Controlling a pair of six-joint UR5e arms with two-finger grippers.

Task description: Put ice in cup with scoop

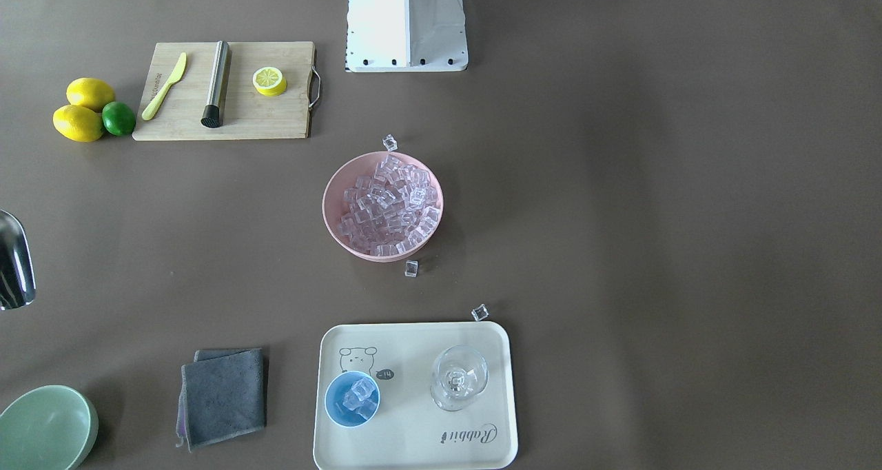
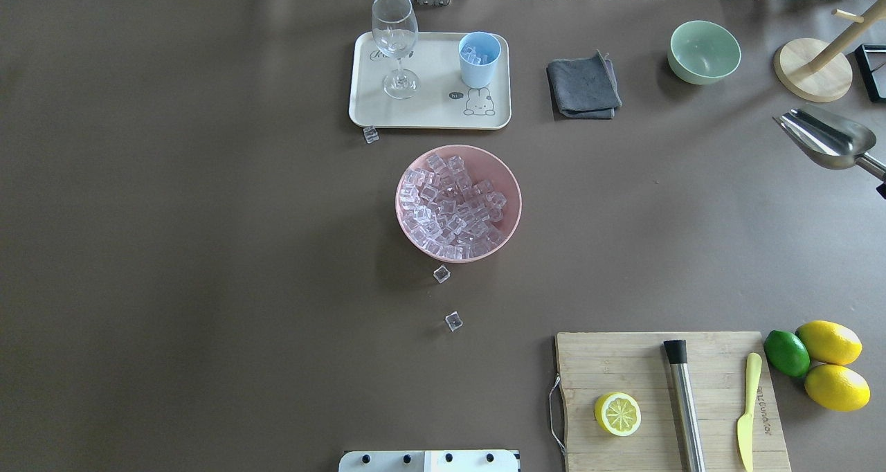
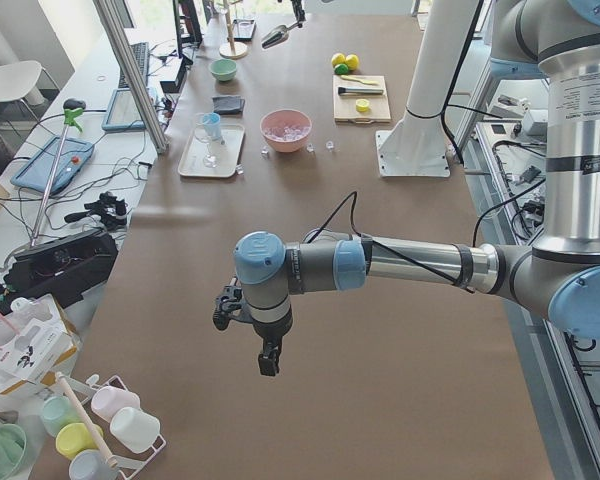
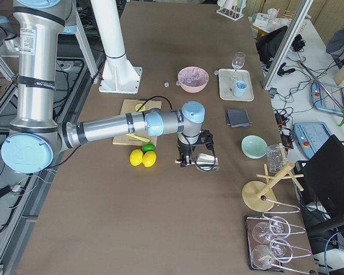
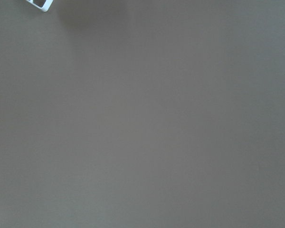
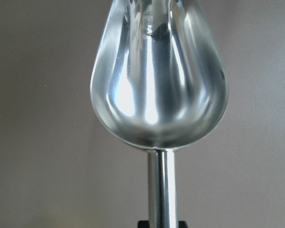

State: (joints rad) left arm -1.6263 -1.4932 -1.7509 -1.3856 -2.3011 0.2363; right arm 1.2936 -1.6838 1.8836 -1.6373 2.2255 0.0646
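The shiny silver scoop [image 2: 827, 140] hangs empty above the table near its right end, far from the bowl; its bowl fills the right wrist view [image 6: 159, 80]. My right gripper [image 4: 194, 154] is shut on its handle. The ice [image 2: 453, 205] fills a pink bowl [image 2: 408, 223] at mid table. The light-blue cup [image 2: 479, 58] stands on a cream tray [image 2: 429, 115] beyond the bowl and holds a few cubes. Three loose cubes lie on the table around the bowl. My left gripper [image 3: 268, 362] hangs over bare table at the left end; I cannot tell whether it is open.
A clear stemmed glass [image 2: 395, 43] shares the tray. A grey cloth [image 2: 583, 84], a pale-green bowl [image 2: 704, 51] and a wooden stand [image 2: 813, 74] lie at the far right. A cutting board [image 2: 644, 361] with lemon half, steel cylinder and knife sits near right, beside lemons and a lime.
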